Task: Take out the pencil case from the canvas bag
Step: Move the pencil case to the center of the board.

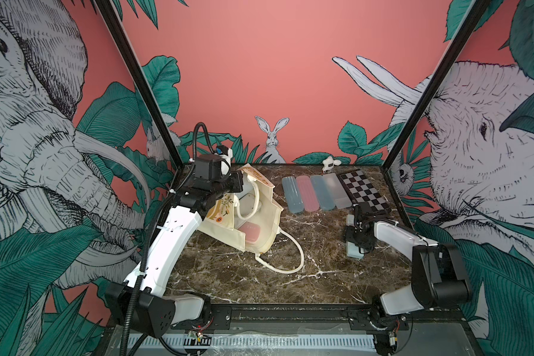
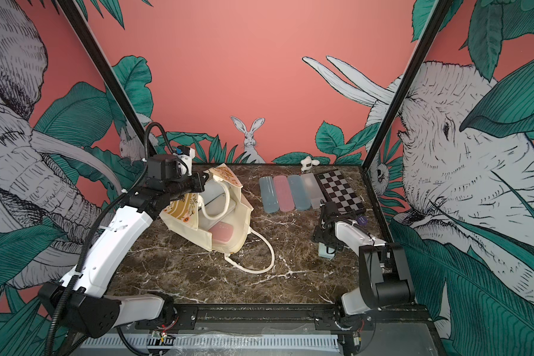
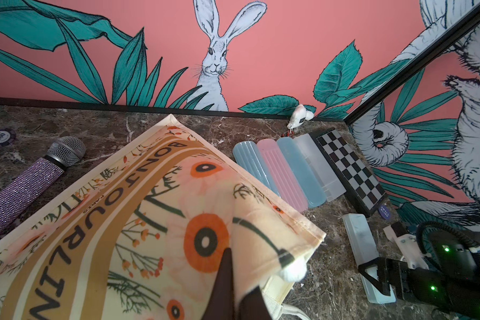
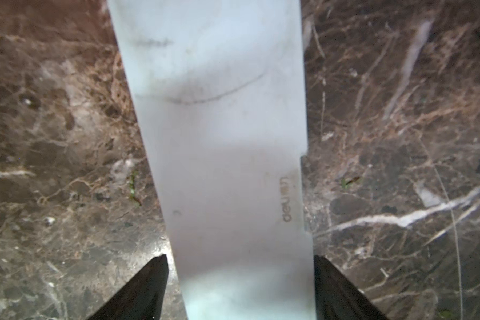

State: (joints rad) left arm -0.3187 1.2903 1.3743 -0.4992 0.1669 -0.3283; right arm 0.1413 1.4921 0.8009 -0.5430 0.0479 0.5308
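Observation:
The cream canvas bag [image 1: 225,229] [image 2: 195,237] lies on its side left of the table's middle, mouth facing front right. My left gripper [image 1: 239,182] [image 3: 241,271] is shut on a fold of its printed upper side [image 3: 122,207] and holds that side up. A pink pencil case [image 1: 250,235] [image 2: 222,234] shows inside the mouth. At the right, a pale frosted pencil case [image 1: 353,254] [image 4: 219,138] lies flat on the marble. My right gripper [image 1: 356,245] [image 4: 240,256] hangs low over it, open, one finger on each side of it with marble showing beside one finger.
Several pastel cases [image 1: 315,192] lie in a row at the back, next to a chessboard [image 1: 364,191]. A white toy [image 1: 330,163] stands at the back wall. A purple microphone [image 3: 25,188] lies behind the bag. One bag handle [image 1: 293,255] loops onto the table.

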